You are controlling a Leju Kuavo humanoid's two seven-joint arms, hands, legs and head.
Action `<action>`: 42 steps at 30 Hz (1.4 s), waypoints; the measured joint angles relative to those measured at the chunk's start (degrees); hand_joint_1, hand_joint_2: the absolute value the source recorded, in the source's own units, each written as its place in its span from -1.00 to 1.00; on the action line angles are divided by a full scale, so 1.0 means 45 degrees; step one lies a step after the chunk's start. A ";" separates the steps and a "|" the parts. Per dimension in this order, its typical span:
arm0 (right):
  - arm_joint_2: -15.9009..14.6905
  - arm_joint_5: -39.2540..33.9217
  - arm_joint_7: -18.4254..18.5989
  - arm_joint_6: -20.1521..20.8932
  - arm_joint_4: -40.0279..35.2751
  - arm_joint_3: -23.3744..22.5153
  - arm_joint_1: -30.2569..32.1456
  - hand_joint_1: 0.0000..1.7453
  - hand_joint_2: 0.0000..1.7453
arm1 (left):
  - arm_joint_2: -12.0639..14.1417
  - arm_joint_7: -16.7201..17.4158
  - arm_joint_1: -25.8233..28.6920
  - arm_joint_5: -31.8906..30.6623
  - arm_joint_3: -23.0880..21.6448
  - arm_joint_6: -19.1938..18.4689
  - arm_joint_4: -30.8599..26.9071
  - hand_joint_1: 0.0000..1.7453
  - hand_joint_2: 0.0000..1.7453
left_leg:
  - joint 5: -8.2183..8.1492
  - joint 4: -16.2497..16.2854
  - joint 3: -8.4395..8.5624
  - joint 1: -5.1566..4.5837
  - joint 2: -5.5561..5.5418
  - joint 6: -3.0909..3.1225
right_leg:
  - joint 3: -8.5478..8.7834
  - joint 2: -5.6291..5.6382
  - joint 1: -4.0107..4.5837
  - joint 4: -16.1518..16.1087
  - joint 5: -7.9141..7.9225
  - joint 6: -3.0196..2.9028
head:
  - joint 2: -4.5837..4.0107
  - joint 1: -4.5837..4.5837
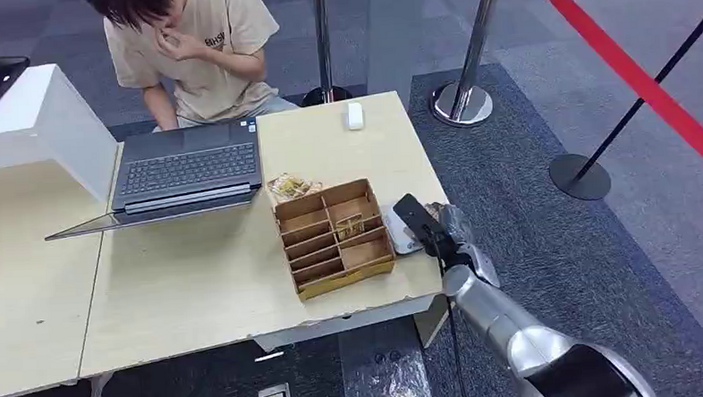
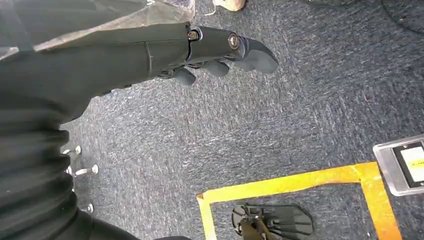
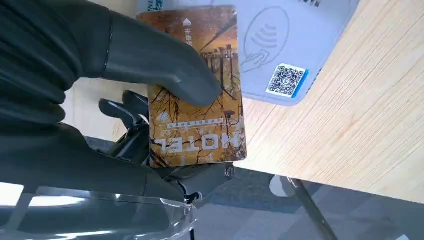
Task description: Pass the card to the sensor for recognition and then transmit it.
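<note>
Right hand (image 3: 150,100): grips hotel card (image 3: 197,100), thumb pressed on its face.
Card position: partly over grey card reader (image 3: 300,45) at worktop (image 3: 360,140) edge.
Left hand (image 2: 215,50): empty, fingers loosely apart, above carpet.
Head view: divided cardboard box (image 1: 334,238) beside reader.

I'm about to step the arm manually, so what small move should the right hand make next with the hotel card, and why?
Probably ease the right hand forward so the card sits flat over the contactless symbol on the grey sensor. The thumb pins the card, but only its far edge overlaps the reader at the table's edge; most of it hangs short of the symbol.
</note>
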 joint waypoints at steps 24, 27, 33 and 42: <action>-0.0024 -0.3900 -0.3703 0.0394 -0.1456 -0.1671 0.0163 1.00 1.00 | -0.0015 -0.0418 0.0098 0.0379 0.0000 0.0073 0.0000 -1.00 1.00 | -0.0003 0.0000 -0.0002 -0.0001 0.0001 -0.0005 | 0.0002 0.0003 -0.0001 0.0004 -0.0003 -0.0005 | 0.0000 -0.0005; -0.0224 -0.4508 -0.3093 0.0364 -0.2814 -0.1948 0.0223 1.00 1.00 | -0.0005 -0.0418 0.0127 0.0384 0.0000 0.0073 0.0000 -1.00 1.00 | -0.0005 0.0000 -0.0012 -0.0001 -0.0003 -0.0005 | -0.0005 0.0003 -0.0002 0.0003 -0.0004 -0.0005 | 0.0000 0.0000; -0.0593 -0.5076 -0.2104 0.0228 -0.6268 -0.2399 0.0706 1.00 1.00 | 0.0005 -0.0423 0.0169 0.0461 0.0000 0.0073 0.0005 -1.00 1.00 | -0.0008 0.0000 -0.0028 -0.0002 -0.0003 -0.0004 | -0.0021 0.0002 -0.0002 0.0003 -0.0005 -0.0005 | 0.0000 0.0005; -0.0583 -0.1614 -0.2263 0.0248 -0.9300 -0.2096 0.1171 1.00 1.00 | 0.0044 -0.0384 0.0100 0.0282 -0.0019 -0.0029 0.0015 -1.00 1.00 | -0.0010 -0.0003 -0.0037 0.0016 0.0000 -0.0009 | -0.0026 0.0003 0.0010 0.0006 -0.0006 -0.0006 | 0.0000 0.0000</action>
